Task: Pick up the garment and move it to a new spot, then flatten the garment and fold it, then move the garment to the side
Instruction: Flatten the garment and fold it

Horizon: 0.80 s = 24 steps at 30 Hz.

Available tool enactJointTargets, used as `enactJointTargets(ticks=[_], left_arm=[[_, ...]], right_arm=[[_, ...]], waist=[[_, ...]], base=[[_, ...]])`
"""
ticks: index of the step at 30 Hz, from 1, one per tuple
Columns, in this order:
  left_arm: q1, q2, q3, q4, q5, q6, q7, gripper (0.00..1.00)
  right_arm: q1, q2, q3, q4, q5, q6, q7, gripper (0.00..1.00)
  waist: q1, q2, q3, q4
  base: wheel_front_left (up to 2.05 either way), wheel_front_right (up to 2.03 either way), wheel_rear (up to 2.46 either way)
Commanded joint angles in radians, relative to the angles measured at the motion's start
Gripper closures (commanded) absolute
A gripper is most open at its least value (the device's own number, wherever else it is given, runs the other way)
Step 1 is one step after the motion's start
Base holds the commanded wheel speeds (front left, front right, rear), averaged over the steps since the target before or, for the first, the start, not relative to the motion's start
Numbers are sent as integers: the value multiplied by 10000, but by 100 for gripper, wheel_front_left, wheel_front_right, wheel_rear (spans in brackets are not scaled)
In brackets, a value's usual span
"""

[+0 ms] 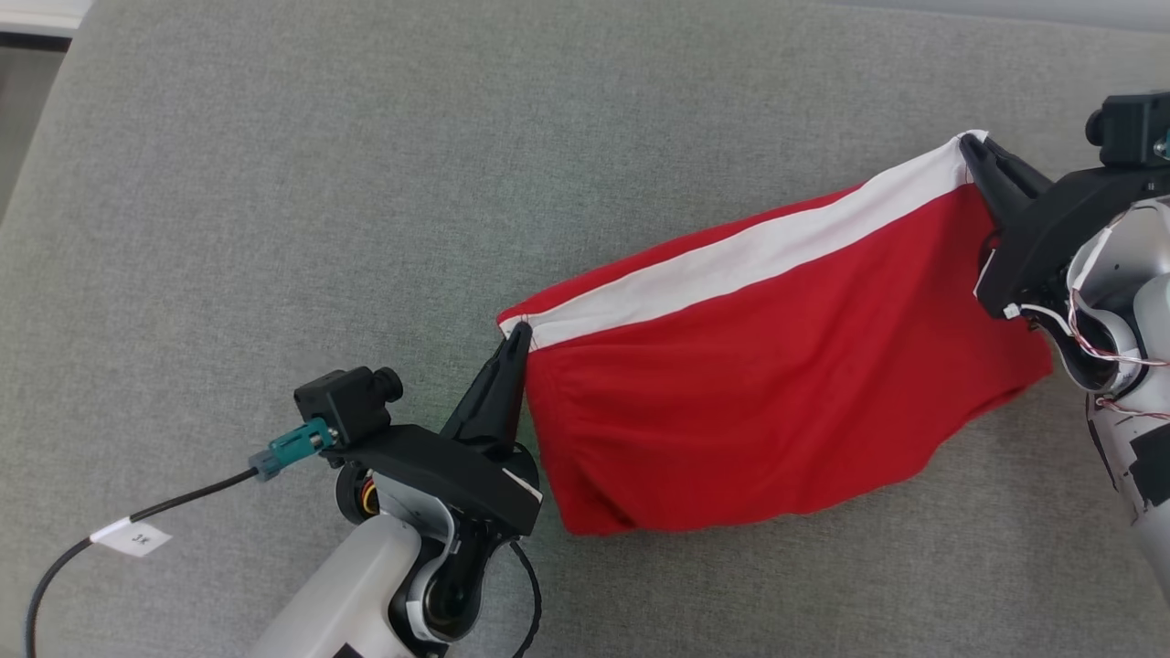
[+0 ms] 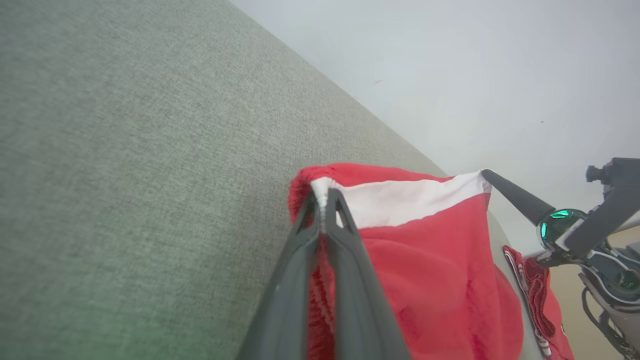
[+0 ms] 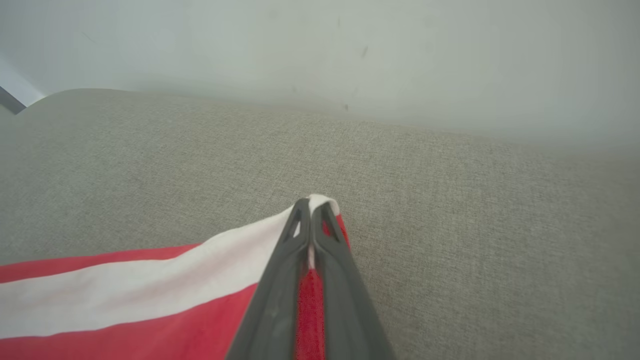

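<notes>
The red garment (image 1: 777,366) is stretching over the grey woven surface (image 1: 320,183), its long axis running from 8 o'clock to 2 o'clock in the head view, with a smooth white band (image 1: 749,256) along its upper edge. The left gripper (image 1: 519,336) is pinching the band's 8 o'clock corner and the right gripper (image 1: 971,148) its 2 o'clock corner, fingers closed tight on the cloth. The soft red fabric is sagging in loose folds toward 5 o'clock.

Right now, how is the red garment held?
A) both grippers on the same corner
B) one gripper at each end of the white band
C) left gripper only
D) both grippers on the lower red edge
B: the left gripper is pinched shut on one end of the white band and the right gripper on the other, with the garment hanging between them.
</notes>
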Motion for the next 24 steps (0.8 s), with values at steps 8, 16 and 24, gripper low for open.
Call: enactJointTargets(ticks=[8, 16, 24], left_arm=[[-170, -5, 2, 513, 658, 67, -369, 0], [531, 379, 1052, 113, 2351, 673, -628, 0], [2689, 128, 3335, -1747, 6290, 1346, -618, 0]], right_arm=[[-385, 57, 271, 651, 165, -19, 26, 0], [102, -313, 348, 725, 751, -19, 1018, 0], [885, -257, -304, 551, 945, -19, 2266, 0]], waist=[[-2, -2, -158, 1], [-2, -2, -1035, -103], [-2, -2, -1535, -128]], base=[[0, 0, 0], [0, 0, 0], [0, 0, 0]])
